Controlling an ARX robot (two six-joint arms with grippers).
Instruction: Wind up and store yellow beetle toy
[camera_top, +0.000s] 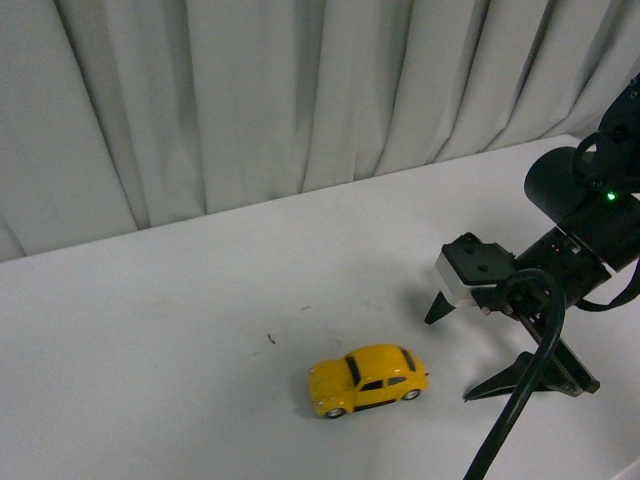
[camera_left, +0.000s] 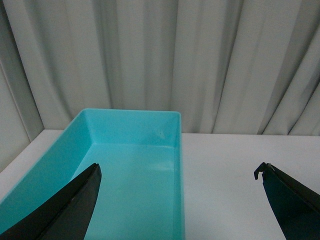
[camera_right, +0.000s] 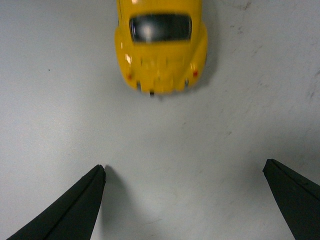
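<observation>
Front view: the white table (camera_top: 150, 330) has broad bare room to the left and behind, out to its far edge below the grey curtain (camera_top: 250, 100). The yellow beetle toy (camera_top: 367, 380) sits on its wheels near the front of the table, side-on, glossy yellow with dark windows, black tyres and silver hubs. Just to its right, apart from it, the right gripper (camera_top: 448, 360) is low over the table with its fingers spread wide and nothing held. A black cable (camera_top: 525, 380) loops down in front of that arm. A small dark mark (camera_top: 270, 340) lies left of the toy.

Left wrist view: the left gripper (camera_left: 177, 170) is wide open and empty. Below it is a teal bin (camera_left: 80, 145), open-topped with nothing in it, its far wall close to the curtain (camera_left: 200, 60); bare table (camera_left: 235, 170) runs beside the bin.

Right wrist view: the toy (camera_right: 161, 55) is seen end-on from above, with a dark window and two small red lights. It lies ahead of the spread fingers (camera_right: 75, 210) of the right gripper (camera_right: 185, 167), with bare, lightly scuffed table (camera_right: 50, 100) between them.
</observation>
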